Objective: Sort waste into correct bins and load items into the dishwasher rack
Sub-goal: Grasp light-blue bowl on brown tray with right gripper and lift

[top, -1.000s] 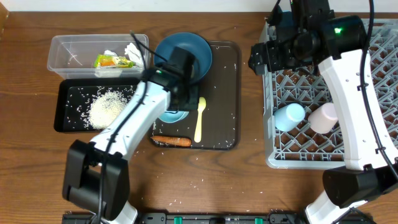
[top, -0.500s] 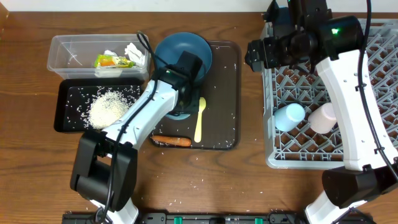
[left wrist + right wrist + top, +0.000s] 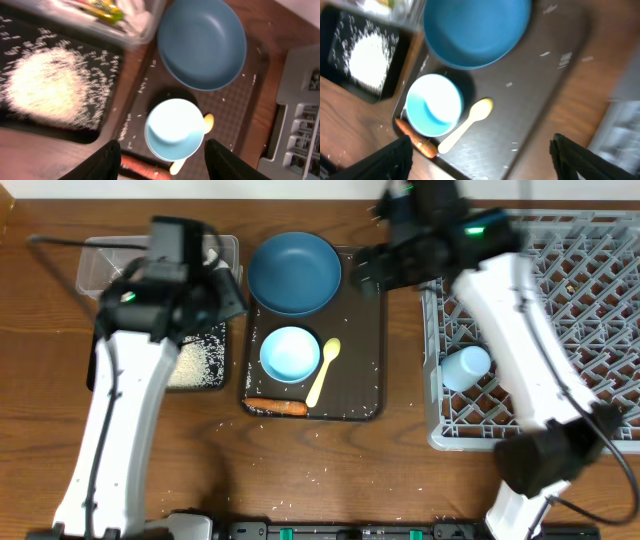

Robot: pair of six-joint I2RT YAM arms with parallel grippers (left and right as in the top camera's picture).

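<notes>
On the wooden table (image 3: 400, 470), rice (image 3: 200, 358) is binned at 9 o'clock, a light blue cup (image 3: 466, 366) racked; plate (image 3: 294, 273), bowl (image 3: 290, 353), spoon (image 3: 322, 372), carrot stick (image 3: 276, 407) are left. The left gripper (image 3: 162, 160) and right gripper (image 3: 485, 160) are held spread.

On brown tray (image 3: 365, 330): dark blue plate (image 3: 294, 273), upright light blue bowl (image 3: 290, 353), yellow spoon (image 3: 323, 370) alongside, orange stick (image 3: 277, 407). In grey rack (image 3: 600, 280): light blue cup (image 3: 466, 367).
</notes>
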